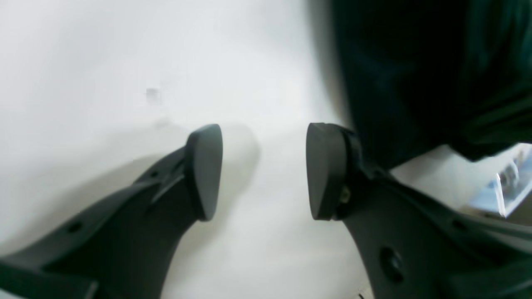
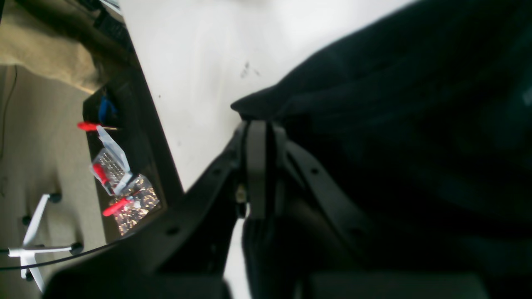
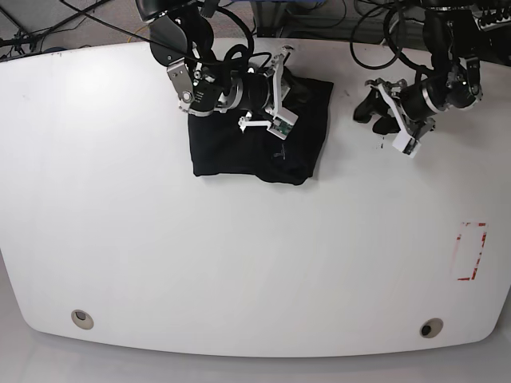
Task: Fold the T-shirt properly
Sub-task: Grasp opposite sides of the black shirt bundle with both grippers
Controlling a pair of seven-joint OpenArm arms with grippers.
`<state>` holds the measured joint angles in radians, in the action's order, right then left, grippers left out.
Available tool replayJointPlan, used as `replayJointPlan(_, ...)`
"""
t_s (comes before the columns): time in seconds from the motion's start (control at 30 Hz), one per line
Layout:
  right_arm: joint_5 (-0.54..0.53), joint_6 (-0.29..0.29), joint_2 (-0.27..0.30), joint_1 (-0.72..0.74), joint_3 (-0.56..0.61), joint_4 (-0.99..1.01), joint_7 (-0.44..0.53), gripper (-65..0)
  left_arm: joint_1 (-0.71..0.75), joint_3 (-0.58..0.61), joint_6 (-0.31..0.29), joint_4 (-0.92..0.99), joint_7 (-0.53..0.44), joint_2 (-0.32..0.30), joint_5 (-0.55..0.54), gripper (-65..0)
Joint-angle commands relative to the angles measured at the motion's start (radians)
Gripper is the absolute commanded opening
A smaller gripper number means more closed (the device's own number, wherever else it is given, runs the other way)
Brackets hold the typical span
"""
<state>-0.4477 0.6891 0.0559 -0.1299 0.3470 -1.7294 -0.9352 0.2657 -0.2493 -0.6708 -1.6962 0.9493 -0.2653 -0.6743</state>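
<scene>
The black T-shirt (image 3: 255,148) lies folded into a rough rectangle at the back middle of the white table (image 3: 160,255). My right gripper (image 3: 297,80) sits over the shirt's far right corner. In the right wrist view its jaws stand together (image 2: 257,166) above the black cloth (image 2: 374,104). My left gripper (image 3: 369,112) hovers over bare table to the right of the shirt, apart from it. In the left wrist view it is open (image 1: 264,166) and empty, with the shirt's edge (image 1: 415,74) at the upper right.
A red-outlined rectangle (image 3: 469,251) is marked on the table at the right. Two round holes (image 3: 81,318) (image 3: 431,328) sit near the front edge. Cables hang behind the table. Past the table's edge, a bin with red-handled tools (image 2: 120,187) stands on the floor.
</scene>
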Motion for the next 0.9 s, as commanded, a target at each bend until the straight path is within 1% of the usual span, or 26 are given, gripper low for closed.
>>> replayJointPlan(0.0,-0.013,0.009,-0.029,0.037,-0.001,0.019,0.026,-53.1,-0.007,-0.006,-0.004,-0.020,-0.017,-0.012,-0.015,-34.7)
replayJointPlan(0.03,-0.012,0.009,-0.034,0.043,-0.002,0.029,0.026,-48.5,-0.007,-0.006,-0.004,-0.023,-0.017,-0.012,-0.015,-34.7)
replayJointPlan(0.1,-0.016,0.009,-0.035,0.052,0.002,0.033,0.026,-35.5,-0.007,0.006,-0.004,-0.040,-0.017,-0.012,-0.017,-34.7)
replayJointPlan(0.2,-0.016,0.009,-0.026,0.045,-0.010,-0.021,0.026,-22.4,-0.007,0.038,-0.004,-0.097,-0.017,-0.012,-0.017,-34.9)
replayJointPlan(0.23,-0.018,0.009,-0.012,0.040,-0.029,-0.045,0.026,-20.5,-0.007,0.048,-0.004,-0.118,-0.017,-0.012,-0.015,-34.9)
replayJointPlan(0.3,-0.020,0.009,0.012,0.028,-0.078,-0.086,0.026,-20.9,-0.007,0.066,-0.004,-0.150,-0.017,-0.012,-0.015,-34.7)
replayJointPlan(0.4,-0.021,0.009,0.020,0.013,-0.170,-0.151,0.026,-24.7,-0.021,0.098,-0.004,-0.189,-0.017,-0.012,-0.015,-34.7)
replayJointPlan(0.47,-0.021,0.009,0.025,0.009,-0.227,-0.183,0.026,-27.4,-0.035,0.141,-0.004,-0.195,-0.017,-0.012,-0.011,-34.7)
replayJointPlan(0.6,-0.026,0.009,0.072,0.017,-0.320,-0.202,0.026,-29.5,-0.073,0.242,0.003,-0.193,-0.017,-0.012,-0.009,-34.9)
replayJointPlan(0.7,-0.082,0.009,0.112,0.031,-0.394,-0.194,0.025,-31.7,-0.085,0.322,0.003,-0.192,-0.017,-0.012,-0.008,-34.9)
replayJointPlan(0.77,-0.110,0.009,0.131,0.046,-0.421,-0.177,0.023,-35.2,-0.099,0.364,0.004,-0.190,-0.017,-0.007,-0.006,-34.9)
replayJointPlan(0.87,-0.127,0.009,0.163,0.066,-0.426,-0.134,0.023,-42.8,-0.122,0.431,0.004,-0.190,-0.017,0.028,0.029,-34.9)
